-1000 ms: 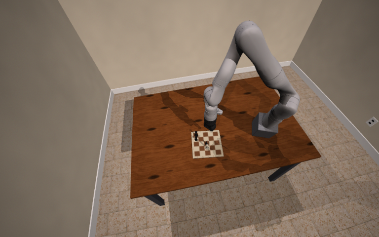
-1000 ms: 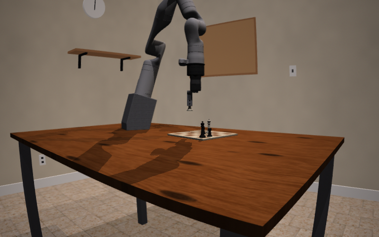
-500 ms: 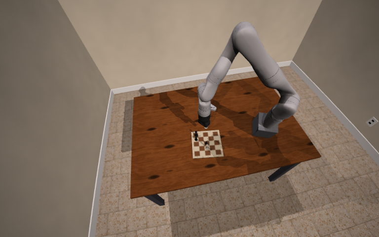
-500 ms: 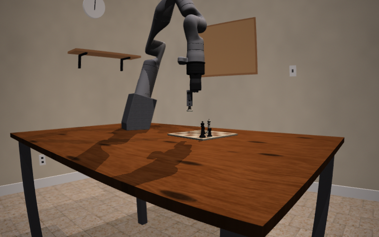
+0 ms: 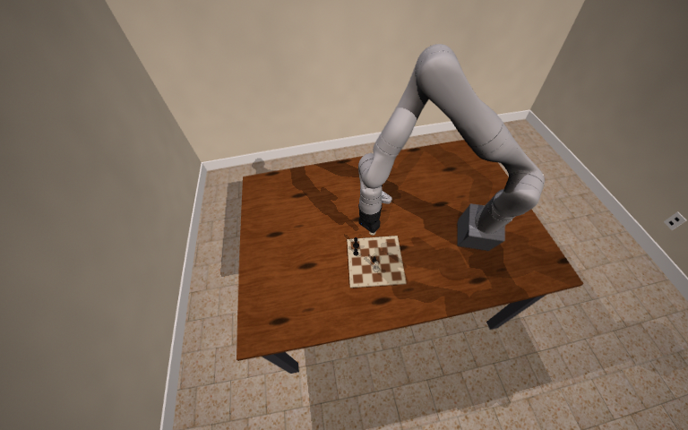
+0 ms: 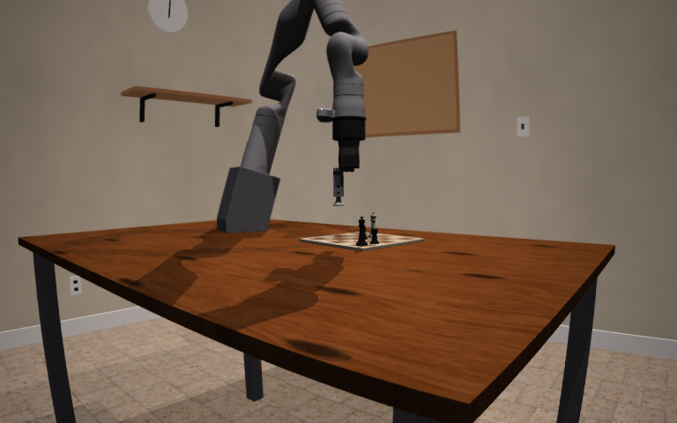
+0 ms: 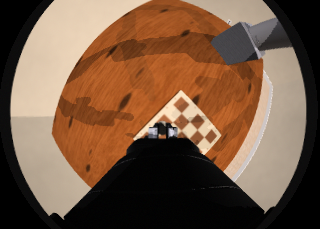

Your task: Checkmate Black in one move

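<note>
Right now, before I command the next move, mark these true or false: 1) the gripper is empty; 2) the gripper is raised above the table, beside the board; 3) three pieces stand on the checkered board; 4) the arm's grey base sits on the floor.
1) False. The black two-finger gripper is shut on a small white chess piece at its fingertips; its type is too small to tell.
2) True. It hangs above the brown wooden table, off the far edge of the small checkered chessboard.
3) True. A tall black piece, a smaller black piece and a pale piece stand upright there.
4) False. The grey pedestal stands on the table.
</note>
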Tool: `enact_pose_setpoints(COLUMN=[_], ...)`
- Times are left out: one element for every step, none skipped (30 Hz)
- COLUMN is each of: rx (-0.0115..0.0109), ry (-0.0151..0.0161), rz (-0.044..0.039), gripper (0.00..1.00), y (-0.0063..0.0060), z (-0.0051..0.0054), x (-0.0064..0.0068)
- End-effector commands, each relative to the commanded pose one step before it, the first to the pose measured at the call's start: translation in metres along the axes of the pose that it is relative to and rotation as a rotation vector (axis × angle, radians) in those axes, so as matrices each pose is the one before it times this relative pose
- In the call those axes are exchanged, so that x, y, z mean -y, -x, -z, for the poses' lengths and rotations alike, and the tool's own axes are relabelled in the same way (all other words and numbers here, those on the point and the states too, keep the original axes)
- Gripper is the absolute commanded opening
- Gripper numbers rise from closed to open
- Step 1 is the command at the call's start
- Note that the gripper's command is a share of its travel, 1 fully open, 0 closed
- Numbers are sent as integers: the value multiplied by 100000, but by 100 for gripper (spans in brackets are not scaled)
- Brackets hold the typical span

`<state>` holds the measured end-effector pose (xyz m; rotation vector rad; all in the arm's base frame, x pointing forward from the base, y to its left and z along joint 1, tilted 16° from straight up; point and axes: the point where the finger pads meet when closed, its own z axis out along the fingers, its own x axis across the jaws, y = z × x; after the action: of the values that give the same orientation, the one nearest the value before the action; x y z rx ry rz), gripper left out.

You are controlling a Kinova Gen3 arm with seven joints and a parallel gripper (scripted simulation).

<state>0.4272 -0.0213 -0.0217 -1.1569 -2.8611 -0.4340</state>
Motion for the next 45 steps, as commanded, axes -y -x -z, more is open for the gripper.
enact_pose_setpoints(rx=[-1286,0,0,0,0,0,0,0,0,0,0,0,0,0,0,0,0,0,0,0,0,0,0,0,0,0,0,0,0,0,0,0,0,0,0,0,0,0,0,0,0,0,0,0,0], ry=[-447,0,0,0,0,0,0,0,0,0,0,0,0,-1,1,0,0,0,0,0,0,0,0,0,0,0,0,0,0,0,0,0,0,0,0,0,0,0,0,0,0,0,0,0,0], rz=[510,0,0,0,0,0,0,0,0,0,0,0,0,1,-1,0,0,0,0,0,0,0,0,0,0,0,0,0,0,0,0,0,0,0,0,0,0,0,0,0,0,0,0,0,0], gripper=[0,0,0,0,0,0,0,0,0,0,0,0,0,0,0,0,0,0,0,0,0,0,0,0,0,0,0,0,0,0,0,0,0,0,0,0,0,0,0,0,0,0,0,0,0], y=[-525,0,1,1,1,1,1,1,1,1,1,1,1,0,1,0,0,0,0,0,0,0,0,0,0,0,0,0,0,0,0,0,0,0,0,0,0,0,0,0,0,0,0,0,0], z=[-998,0,-441,-463,-479,-490,-496,-496,-489,-477,-458,-434,-404,-369,-331,-287,-242,0,0,-196,-152,-108,-70,-38,-15,-2,0,0,0,0,0,0,0,0,0,0,0,0,0,0,0,0,0,0,0], x=[-43,0,-1,-1,-1,-1,-1,-1,-1,-1,-1,-1,0,0,-1,0,0,0,0,0,0,0,0,0,0,0,0,0,0,0,0,0,0,0,0,0,0,0,0,0,0,0,0,0,0])
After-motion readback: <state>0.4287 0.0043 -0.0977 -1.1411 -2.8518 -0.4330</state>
